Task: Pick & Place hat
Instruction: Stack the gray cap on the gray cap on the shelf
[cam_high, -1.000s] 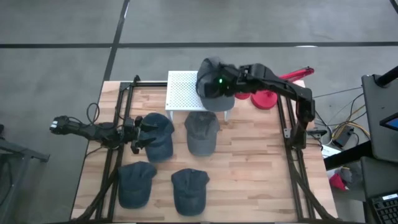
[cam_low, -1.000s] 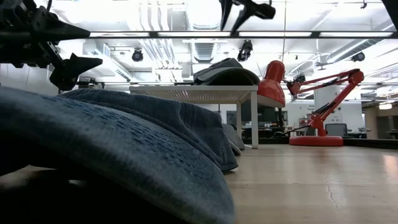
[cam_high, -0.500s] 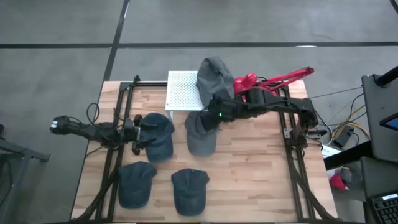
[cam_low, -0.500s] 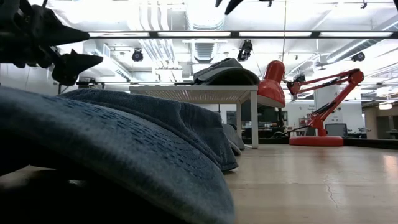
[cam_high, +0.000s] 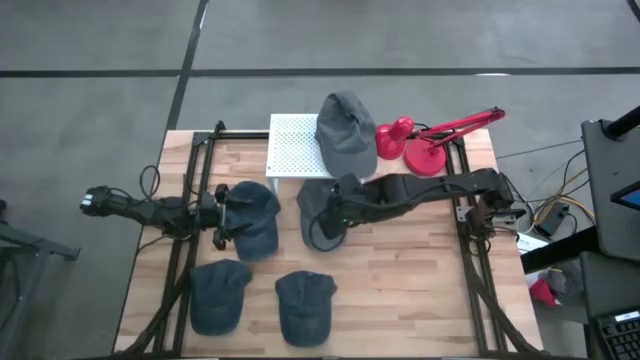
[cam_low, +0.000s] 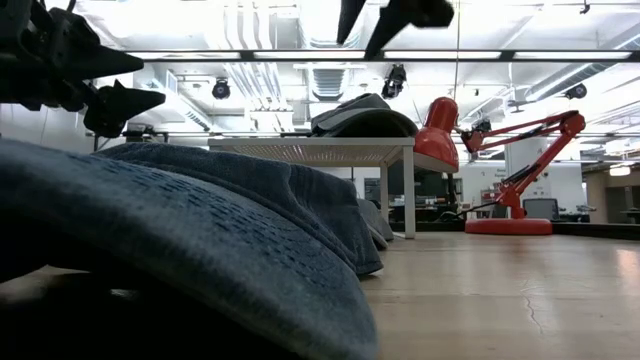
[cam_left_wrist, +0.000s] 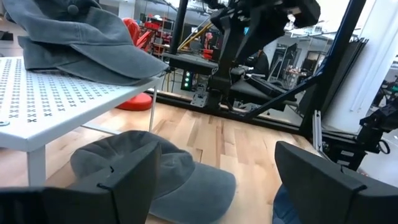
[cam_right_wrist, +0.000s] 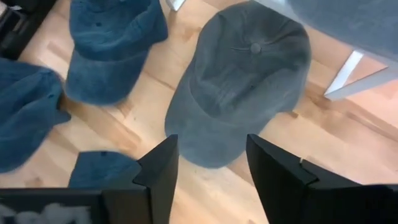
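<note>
item: r gripper (cam_high: 322, 222), jaws apart, empty, has swung from rack (cam_high: 292, 146) w/ placed hat (cam_high: 345, 130) to over grey hat (cam_high: 318, 205), frame centre. next pick starting. l gripper (cam_high: 222, 212) wide, left.

Both arms are dark, near-black, jointed tubes. The right arm (cam_high: 430, 188) carries a small green light near its wrist — its fingers (cam_right_wrist: 283, 180) are flat, angular black wedges. The left arm (cam_high: 150, 208) is thinner, with black cable looped along it.
</note>
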